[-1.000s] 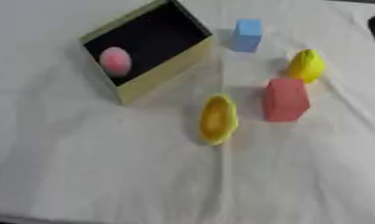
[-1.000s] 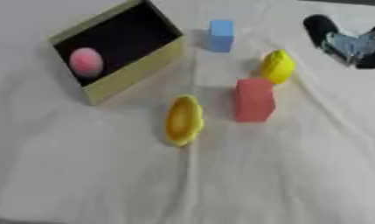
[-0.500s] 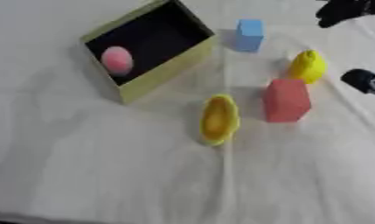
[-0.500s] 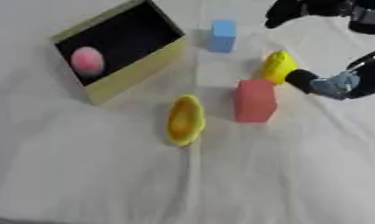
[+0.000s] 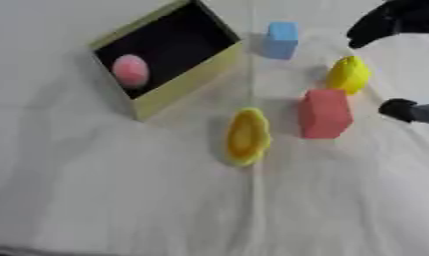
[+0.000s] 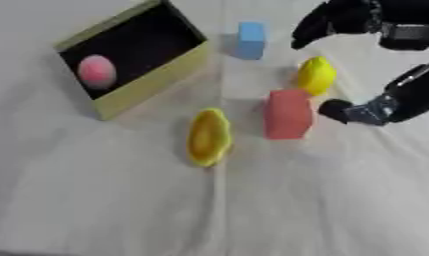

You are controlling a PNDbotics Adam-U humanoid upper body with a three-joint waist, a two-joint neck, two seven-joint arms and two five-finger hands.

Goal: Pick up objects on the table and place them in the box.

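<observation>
**Inspector A:** We record the bench (image 5: 121, 200) under a white cloth. At far left stands the box (image 6: 156, 82), yellow-walled with a black inside, and a pink ball (image 6: 97, 71) lies in it. What do we have outside the box?

**Inspector B:** Four items, all on the cloth. A blue block (image 6: 250, 39) lies farthest, just right of the box's far corner. A yellow rounded object (image 6: 316, 75) lies nearer and to the right of it. A red block (image 6: 288, 114) stands just on the near side of that yellow object. A yellow oblong piece (image 6: 208, 137) lies left of the red block and nearest to us of the four.

**Inspector A:** And the hand?

**Inspector B:** The right hand (image 6: 401, 97) enters from the right edge. Its black fingers (image 6: 327, 22) arch over the far side of the yellow rounded object, and a thumb tip (image 6: 337, 109) hangs just right of the red block, on the near side of the yellow object. The hand is still well above the cloth, so the yellow rounded object is not yet between fingers and thumb.

**Inspector A:** Grasping it?

**Inspector B:** No. We see the fingers spread and released, with a gap to the object. The thumb tip does not touch the red block. We see no left hand.
</observation>
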